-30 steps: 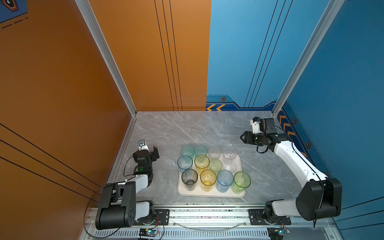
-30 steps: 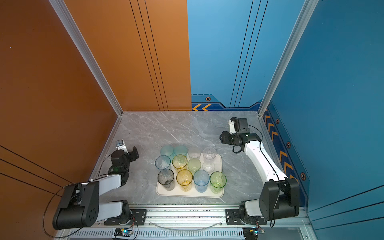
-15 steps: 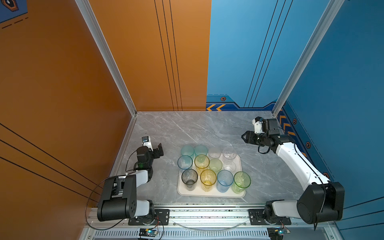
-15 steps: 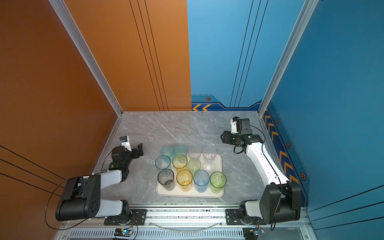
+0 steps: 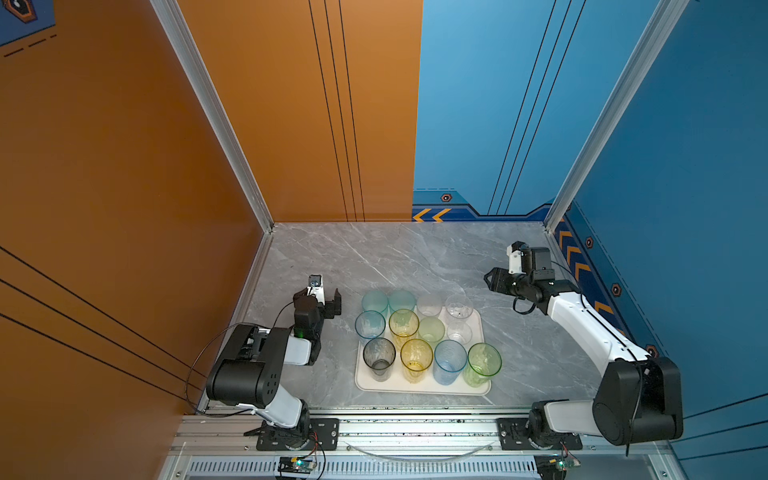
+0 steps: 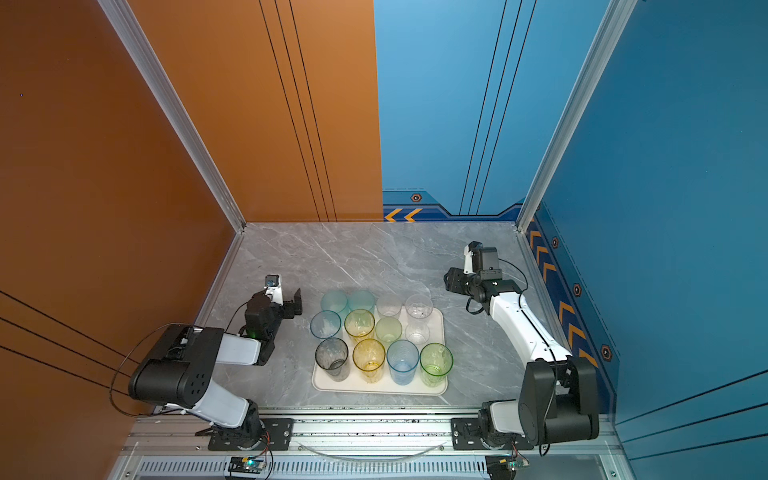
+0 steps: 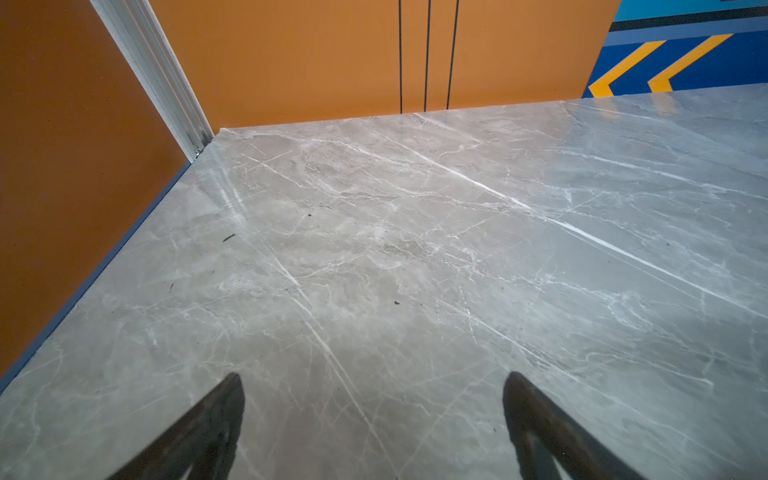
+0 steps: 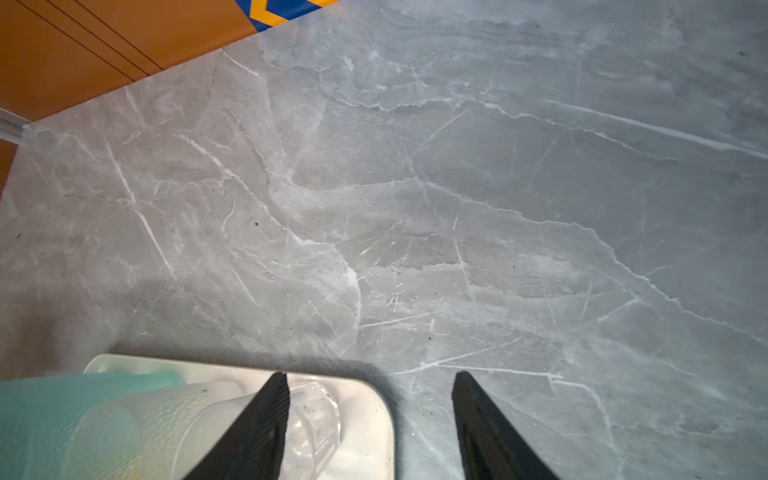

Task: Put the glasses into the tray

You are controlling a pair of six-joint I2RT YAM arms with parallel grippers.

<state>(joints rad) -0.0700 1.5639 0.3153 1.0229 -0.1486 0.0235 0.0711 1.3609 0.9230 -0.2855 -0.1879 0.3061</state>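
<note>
The cream-white tray (image 5: pixel 419 388) (image 6: pixel 374 388) lies at the table's front middle in both top views. Several glasses stand upright in it. The front row holds a smoke-grey glass (image 5: pixel 379 357), a yellow one (image 5: pixel 416 358), a blue one (image 5: pixel 449 359) and a green one (image 5: pixel 483 361). Teal, pale green and clear ones stand behind. My left gripper (image 5: pixel 322 297) (image 6: pixel 279 300) (image 7: pixel 374 382) hovers left of the tray, open and empty. My right gripper (image 5: pixel 494 280) (image 6: pixel 452 279) (image 8: pixel 370 376) is open and empty, back right of the tray. Below it are the tray's corner (image 8: pixel 374 411) and a clear glass (image 8: pixel 316 415).
Grey marble tabletop (image 5: pixel 395 257) stretches behind the tray to the orange (image 5: pixel 291 124) and blue (image 5: pixel 498 124) walls. The side walls stand close to both arms. An aluminium rail (image 5: pixel 415 428) with the arm bases runs along the front edge.
My left gripper has swung to the right, nearer the tray's left side. My right gripper has stayed almost in place, its jaws a little wider.
</note>
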